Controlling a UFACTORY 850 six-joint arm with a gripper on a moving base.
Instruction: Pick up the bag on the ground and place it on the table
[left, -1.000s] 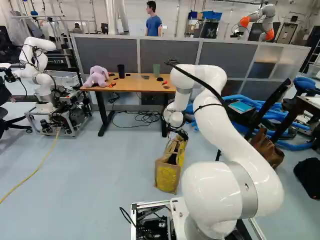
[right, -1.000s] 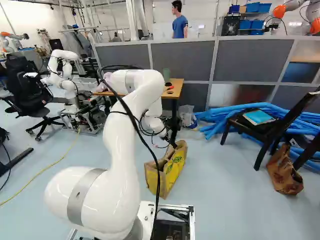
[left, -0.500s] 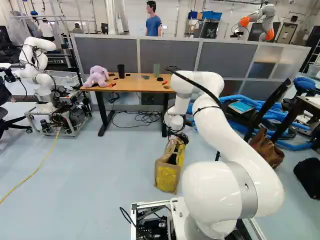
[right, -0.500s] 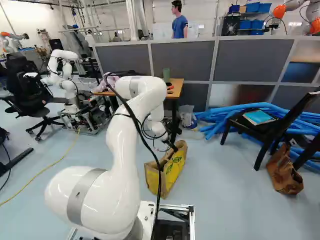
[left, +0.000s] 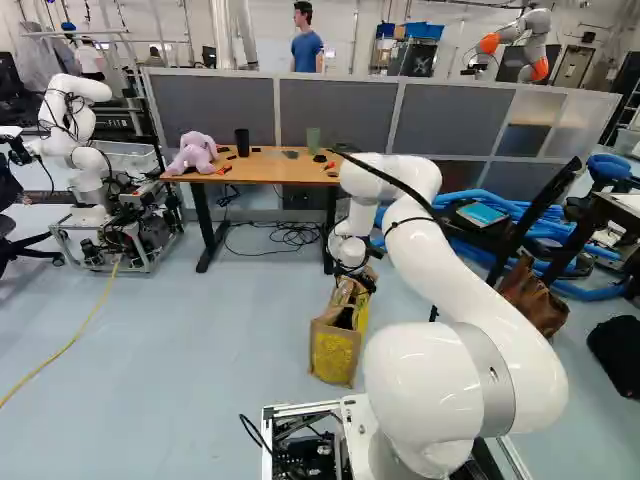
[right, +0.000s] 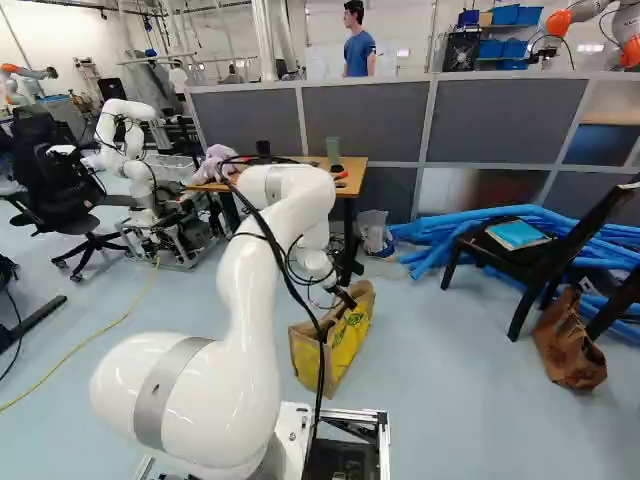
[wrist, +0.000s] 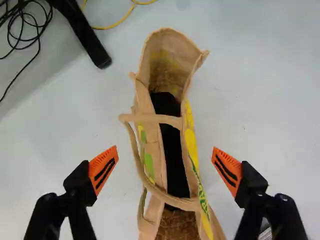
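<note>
Two orange-padded fingers (wrist: 103, 169) of the gripper (right: 347, 298) stand wide apart, unclenched, above the yellow-and-tan bag (wrist: 172, 145), whose handles (wrist: 150, 119) lie between them. The bag rests upright on the floor, near the black foot (wrist: 90, 42) of the table (left: 262, 166). Coiled cables (left: 290, 235) lie beneath the tabletop, which bears a purple plush toy (left: 195, 153) and dark cup (left: 242, 142). At the right base view's right, a black chair (right: 540, 262) and brown bag (right: 570, 345) stand close together.

The glossy, smooth white arm (left: 475, 270) looks like plastic. The tan-and-yellow bag (right: 345, 345) looks like coarse, matt woven cloth.
</note>
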